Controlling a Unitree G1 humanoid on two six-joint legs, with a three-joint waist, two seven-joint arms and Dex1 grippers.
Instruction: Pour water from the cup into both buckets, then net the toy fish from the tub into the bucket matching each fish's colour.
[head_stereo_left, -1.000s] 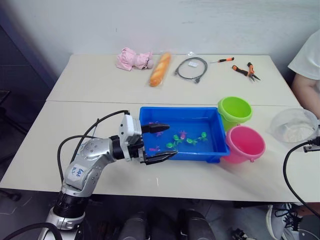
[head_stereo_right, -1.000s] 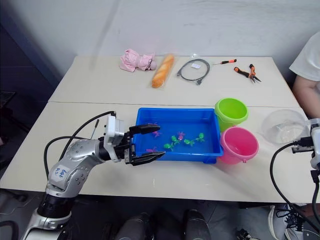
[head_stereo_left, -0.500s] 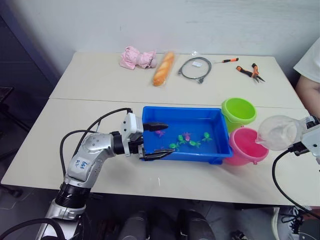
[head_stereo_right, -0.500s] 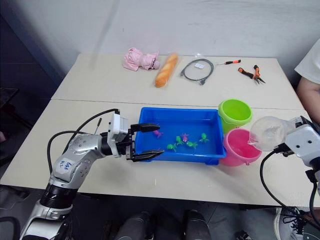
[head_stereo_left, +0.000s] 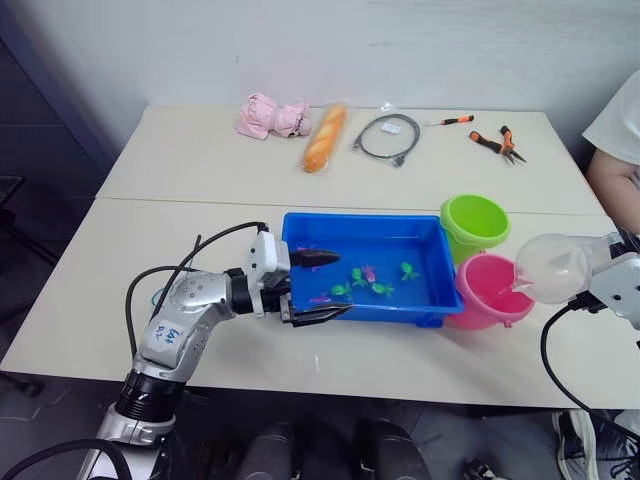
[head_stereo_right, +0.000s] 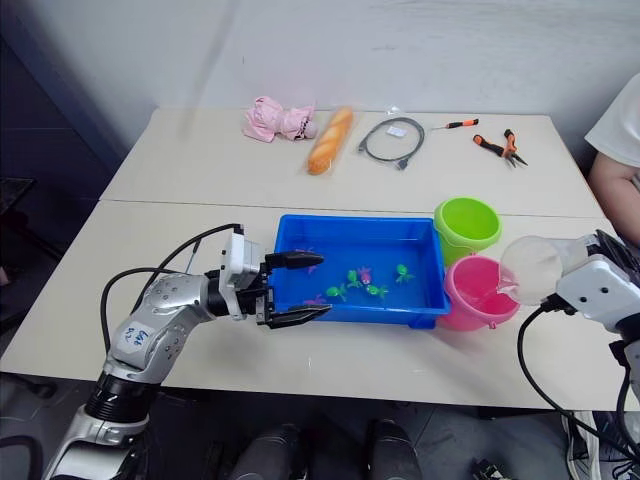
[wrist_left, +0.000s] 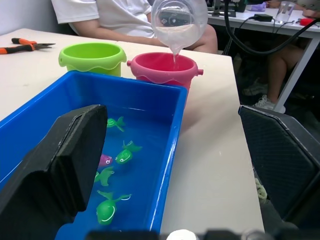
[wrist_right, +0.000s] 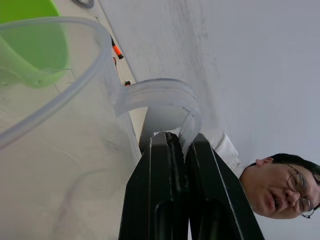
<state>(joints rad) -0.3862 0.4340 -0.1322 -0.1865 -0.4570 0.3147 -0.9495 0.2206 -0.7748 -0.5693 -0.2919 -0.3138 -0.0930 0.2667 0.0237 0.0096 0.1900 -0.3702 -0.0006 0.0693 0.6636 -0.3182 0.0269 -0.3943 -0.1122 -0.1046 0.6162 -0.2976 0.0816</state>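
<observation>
My right gripper (wrist_right: 184, 141) is shut on the handle (wrist_right: 161, 93) of the clear cup (head_stereo_left: 552, 268). The cup is tipped with its lip over the pink bucket (head_stereo_left: 490, 292), and a thin stream of water (wrist_left: 174, 51) falls into that bucket. Just behind the pink one stands the lime green bucket (head_stereo_left: 475, 222). Left of both lies the blue tub (head_stereo_left: 360, 216), holding water with several green fish (head_stereo_left: 352, 277) and pink fish (head_stereo_left: 368, 272). At the tub's near left corner my left gripper (head_stereo_left: 345, 283) is open, one finger over the water, the other along the front rim.
Along the table's far edge lie a pink cloth toy (head_stereo_left: 268, 115), a bread loaf (head_stereo_left: 322, 138), a grey coiled cable (head_stereo_left: 382, 136), a screwdriver (head_stereo_left: 450, 120) and orange pliers (head_stereo_left: 495, 141). A person in a white shirt (head_stereo_left: 620, 130) sits at the right end.
My right gripper has brought the cup in from the right and tipped it over the pink bucket. The left gripper has stayed open at the tub's corner.
</observation>
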